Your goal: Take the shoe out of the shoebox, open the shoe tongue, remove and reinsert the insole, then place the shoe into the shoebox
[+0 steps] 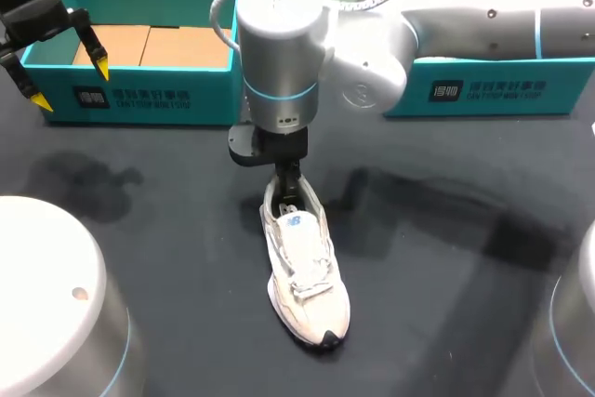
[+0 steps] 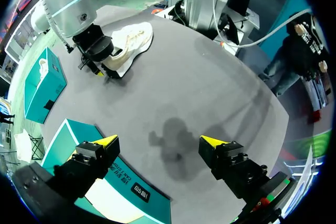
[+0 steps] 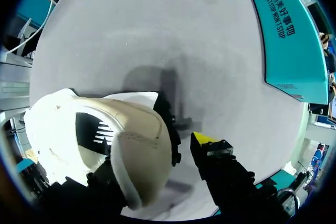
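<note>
Head view. Shoe [image 1: 305, 271] out of the box, lying on the table [image 1: 446, 304] just below centre, toe at 5 o'clock, heel at 11.
Right gripper [image 1: 286, 178] hangs straight down over the heel, probably to get at the opening for the tongue and insole steps.
Left gripper [image 1: 72, 86] sits at 10 o'clock over the front wall of the shoebox [image 1: 149, 95]. It is wide open and holds nothing; parked there it is out of the other arm's way.
A second teal box [image 1: 483, 90] stands at 2 o'clock.

Left wrist view. Both yellow tips spread, bare table between them, shoebox wall [image 2: 126, 182] under one finger. Shoe [image 2: 134, 38] far ahead, with the right gripper [image 2: 100, 61] at its heel.

Right wrist view. Heel collar of the shoe [image 3: 136, 145] fills the space beside the one visible finger [image 3: 210, 153]. A sliver of table shows between that finger and the heel, so no clamp: jaws open. The second finger is hidden by the shoe.

Judgement: tongue and insole work not yet done.
</note>
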Motion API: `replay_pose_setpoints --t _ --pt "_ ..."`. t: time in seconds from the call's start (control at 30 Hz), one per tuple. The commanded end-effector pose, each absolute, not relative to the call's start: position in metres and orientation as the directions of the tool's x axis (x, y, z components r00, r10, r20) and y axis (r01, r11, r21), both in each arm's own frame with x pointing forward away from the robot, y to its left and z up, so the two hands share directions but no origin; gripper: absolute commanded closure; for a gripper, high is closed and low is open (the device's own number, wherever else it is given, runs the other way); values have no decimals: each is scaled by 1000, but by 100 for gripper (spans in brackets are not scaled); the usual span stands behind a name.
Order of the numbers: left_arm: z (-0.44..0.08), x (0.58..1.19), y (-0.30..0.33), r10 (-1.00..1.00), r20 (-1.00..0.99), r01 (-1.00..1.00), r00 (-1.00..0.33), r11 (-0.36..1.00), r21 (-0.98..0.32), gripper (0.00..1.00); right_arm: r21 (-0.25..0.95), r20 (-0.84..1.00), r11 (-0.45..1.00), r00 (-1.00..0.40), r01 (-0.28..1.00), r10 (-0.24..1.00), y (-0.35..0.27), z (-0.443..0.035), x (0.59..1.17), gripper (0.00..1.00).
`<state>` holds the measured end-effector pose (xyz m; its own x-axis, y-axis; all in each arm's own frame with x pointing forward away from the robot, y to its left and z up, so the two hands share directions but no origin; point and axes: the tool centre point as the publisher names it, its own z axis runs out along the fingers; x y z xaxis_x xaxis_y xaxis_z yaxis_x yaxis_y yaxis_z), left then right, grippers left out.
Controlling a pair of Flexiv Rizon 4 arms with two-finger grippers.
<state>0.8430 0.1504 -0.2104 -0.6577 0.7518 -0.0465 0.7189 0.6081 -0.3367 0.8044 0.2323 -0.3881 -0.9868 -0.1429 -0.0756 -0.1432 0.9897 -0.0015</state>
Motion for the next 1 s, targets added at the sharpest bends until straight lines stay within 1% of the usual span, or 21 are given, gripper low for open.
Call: replay_pose_setpoints --t 0.03,0.33,0.63,0.7,0.77,1.0 --pt "-210 843 150 752 -44 719 -657 609 -336 0 -9 -84 991 -987 -134 -134 232 -386 802 100" --pt "-210 843 150 752 -44 719 -657 609 -336 0 -41 -137 997 -988 -72 -77 218 -358 795 100" --pt "-210 843 150 752 -44 719 -657 609 -336 0 -89 -217 996 -976 -15 -34 188 -305 804 100" --pt "-210 843 150 752 -44 719 -657 609 -336 0 -69 -223 998 -975 -3 -18 177 -294 808 100" --pt "-210 843 150 752 -44 719 -657 609 -336 0 -76 -216 997 -976 26 9 165 -284 817 100" --pt "-210 843 150 752 -44 719 -657 609 -336 0 -76 -216 997 -976 26 9 165 -284 817 100"
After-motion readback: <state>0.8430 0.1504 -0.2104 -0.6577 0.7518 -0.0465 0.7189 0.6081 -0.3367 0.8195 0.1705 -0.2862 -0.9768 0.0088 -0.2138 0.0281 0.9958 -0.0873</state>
